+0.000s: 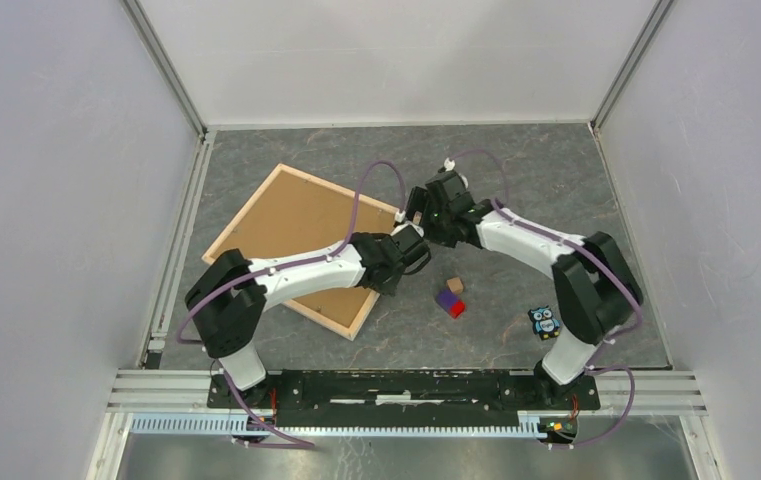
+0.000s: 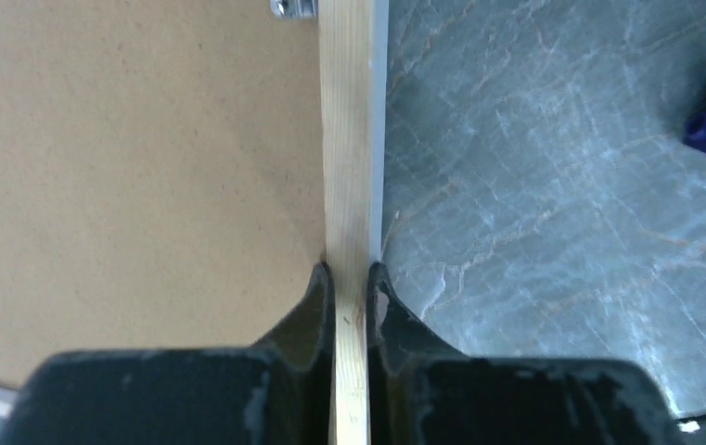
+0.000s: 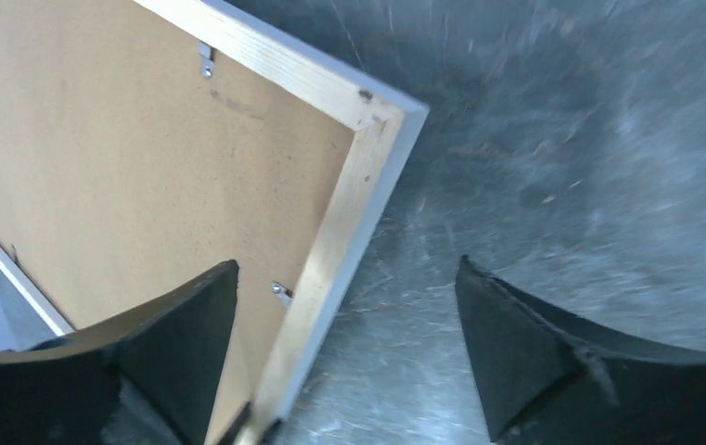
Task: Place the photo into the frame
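Frame (image 1: 241, 210) back-up on desk (image 1: 516, 170), L gripper (image 2: 350, 278) on its rim.
Brown backing board (image 1: 296, 215) sits in frame, facing up. L gripper pinches frame's R-side slat; R gripper (image 3: 346, 267) spread wide above frame's far R corner. Purple-red block (image 1: 450, 302) R of frame.

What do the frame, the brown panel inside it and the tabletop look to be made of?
The frame looks like pale bare wood with visible grain lines; its outer side is whitish-grey. The backing board is likely fibreboard: matte brown, finely speckled, no grain. The tabletop is a grey marble-look surface with pale veins; whether it is real stone or a print is unclear.
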You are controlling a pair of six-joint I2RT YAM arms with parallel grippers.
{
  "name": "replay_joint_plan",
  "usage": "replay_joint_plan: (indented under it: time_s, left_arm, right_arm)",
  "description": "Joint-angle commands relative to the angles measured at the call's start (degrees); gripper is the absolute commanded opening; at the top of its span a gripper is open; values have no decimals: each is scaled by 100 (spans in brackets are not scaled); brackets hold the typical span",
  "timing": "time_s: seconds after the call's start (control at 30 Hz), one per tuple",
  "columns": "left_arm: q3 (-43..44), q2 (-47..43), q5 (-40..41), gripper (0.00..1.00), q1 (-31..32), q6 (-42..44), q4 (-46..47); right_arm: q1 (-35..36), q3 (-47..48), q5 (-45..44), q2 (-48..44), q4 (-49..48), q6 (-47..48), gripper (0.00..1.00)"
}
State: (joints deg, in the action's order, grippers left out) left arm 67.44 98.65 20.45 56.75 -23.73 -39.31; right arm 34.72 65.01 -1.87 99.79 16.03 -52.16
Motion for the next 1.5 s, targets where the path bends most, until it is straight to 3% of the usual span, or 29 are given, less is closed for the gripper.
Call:
replay_joint_plan:
  time_s: [0.0, 0.1, 0.2, 0.33, 0.47, 0.57, 0.77, 0.93, 1.03, 1.17, 1.2, 1.27, 1.37, 1.47]
  left_arm:
    - [428, -718, 185, 2, -83, 437, -507]
    - [579, -1020, 86, 2, -77, 450, -682]
    - [757, -1236, 10, 2, -80, 407, -873]
    - [925, -1437, -198, 2, -80, 371, -947]
    - [1050, -1491, -427, 2, -77, 351, -956]
    - [1096, -1547, -603, 2, -82, 342, -951]
    - [1100, -1653, -785, 2, -83, 316, -980]
    - [1090, -1802, -879, 2, -80, 281, -978]
    - [1054, -1907, -856, 2, -81, 207, -1023]
    - [1013, -2241, -906, 23, -81, 106, -1052]
    - [1040, -2367, -959, 27, -79, 97, -1074]
    - [1218, -2538, -1088, 38, -77, 92, -1253]
    - [1575, -2786, -1143, 46, -79, 139, -1570]
    - [1810, -3232, -1094, 57, -82, 220, -1695]
  right_arm:
    - [-420, -292, 154, -1035, -192, 1297, 98]
    - [-749, -940, 981, -1514, -642, 1492, 98]
    - [-820, -1663, 1688, -2041, -1694, 1387, 98]
    - [-777, -2387, 2670, -2051, -3308, 307, 98]
    - [-517, -2832, 2946, -1851, -4849, -622, 95]
    - [-280, -2808, 2828, -1671, -5022, -872, 92]
    - [172, -2638, 2492, -1201, -5234, -1514, 66]
    - [475, -2389, 2268, -946, -5246, -1713, 50]
    - [505, -2401, 2055, -1059, -5124, -1675, 33]
    - [400, -2319, 1859, -1277, -4727, -1348, 3]
    - [344, -2261, 1844, -1321, -4576, -1201, 0]
    - [206, -2172, 1856, -1420, -4431, -899, 0]
    - [47, -2061, 1716, -1729, -4324, -273, 0]
    - [-46, -1608, 1296, -2042, -3551, 693, 0]
